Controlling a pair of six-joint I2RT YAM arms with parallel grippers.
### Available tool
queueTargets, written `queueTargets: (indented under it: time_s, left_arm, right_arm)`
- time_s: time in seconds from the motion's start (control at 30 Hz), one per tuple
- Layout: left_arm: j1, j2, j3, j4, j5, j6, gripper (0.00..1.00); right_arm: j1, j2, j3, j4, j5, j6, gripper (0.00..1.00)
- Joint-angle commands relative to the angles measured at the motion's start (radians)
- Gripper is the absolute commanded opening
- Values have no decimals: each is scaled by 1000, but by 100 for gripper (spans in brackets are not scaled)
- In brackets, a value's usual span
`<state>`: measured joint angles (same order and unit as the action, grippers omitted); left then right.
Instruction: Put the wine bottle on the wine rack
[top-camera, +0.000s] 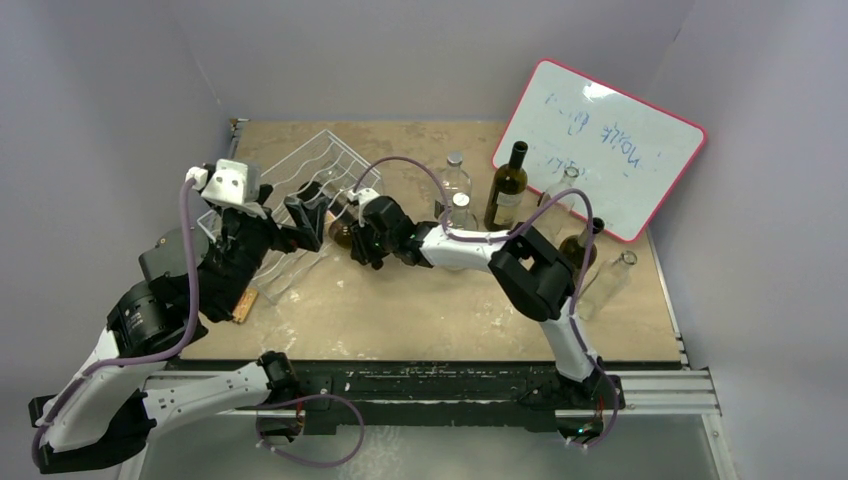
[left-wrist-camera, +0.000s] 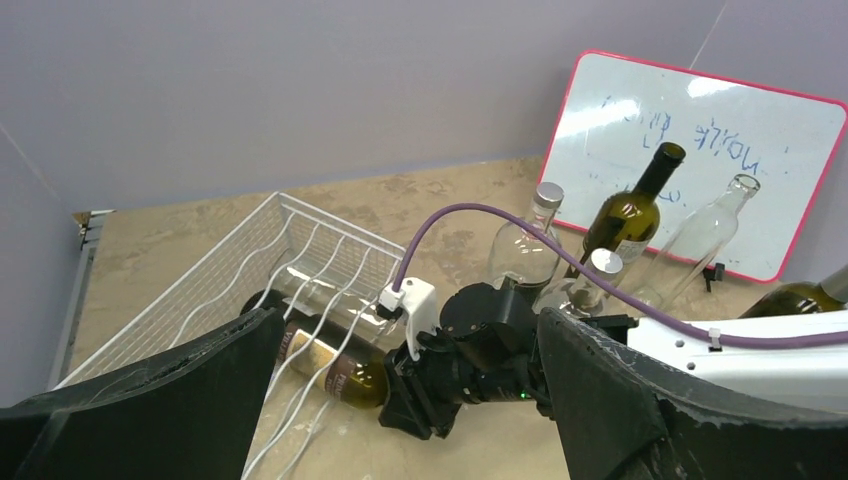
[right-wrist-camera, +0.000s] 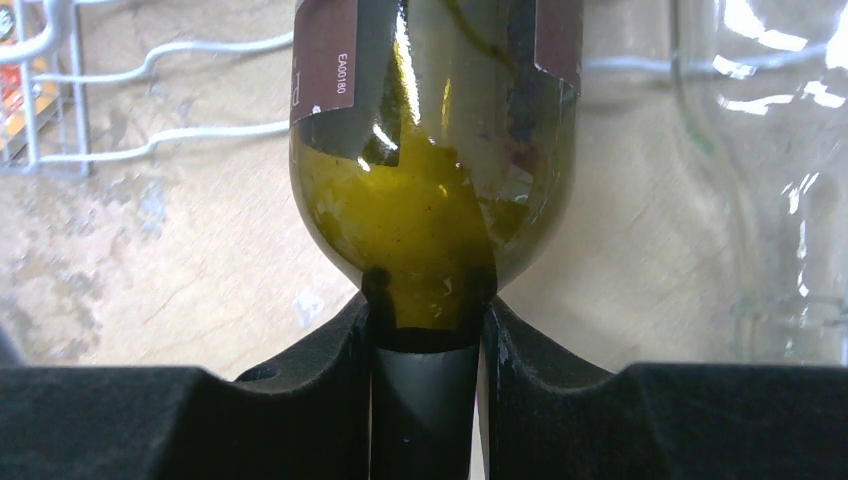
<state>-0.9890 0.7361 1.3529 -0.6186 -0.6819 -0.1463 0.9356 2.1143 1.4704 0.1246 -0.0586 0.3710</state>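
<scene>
Top and wrist views of a tan table (top-camera: 420, 310) walled in on the left, the back and the right. At far left the left gripper (top-camera: 312, 222) hangs over the near end of the wine rack (left-wrist-camera: 215, 275), its black fingers (left-wrist-camera: 180, 400) spread as wide as they go and gripping nothing. The white wire rack sits toward the back left corner, near the table's left edge and the left wall, and a small tan block (top-camera: 245, 305) lies on the table by its near end. The wine bottle (left-wrist-camera: 335, 372), olive green with a dark red label, lies on its side across the rack's wavy rods at their right end, in line between the left fingers but below and beyond them. Its shoulder and neck reach out over bare table. A clear bottle (left-wrist-camera: 325, 292) lies in a groove just behind it. The right gripper (right-wrist-camera: 425, 400) is clamped on the wine bottle's dark neck, its padded jaws part closed and pressing the neck from both sides just below the shoulder. Bare tabletop lies open in front of the rack and the right gripper, as far as the near edge. To the right, behind the right arm, stand a dark green bottle (top-camera: 507, 185) and several clear ones. Behind them a pink-framed whiteboard (top-camera: 600, 145) leans against the wall.
</scene>
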Motion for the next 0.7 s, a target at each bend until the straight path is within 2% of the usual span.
queueTargets:
  time_s: [0.0,0.43,0.5,0.67]
  left_arm:
    - [1,3,32,6,-52,5,100]
    - [2,1,31,-55,-102,-32,100]
    - [1,-2,32,-52,-113,-24,100]
    - [2,0,30,-37,-156,0,100]
  right_arm:
    - [15,-23,117,195,101,-87,0]
    - [14,104,236,132,16,-151,0]
    - [15,112,249,123,18,-153,5]
    - [14,113,256,120,14,-152,30]
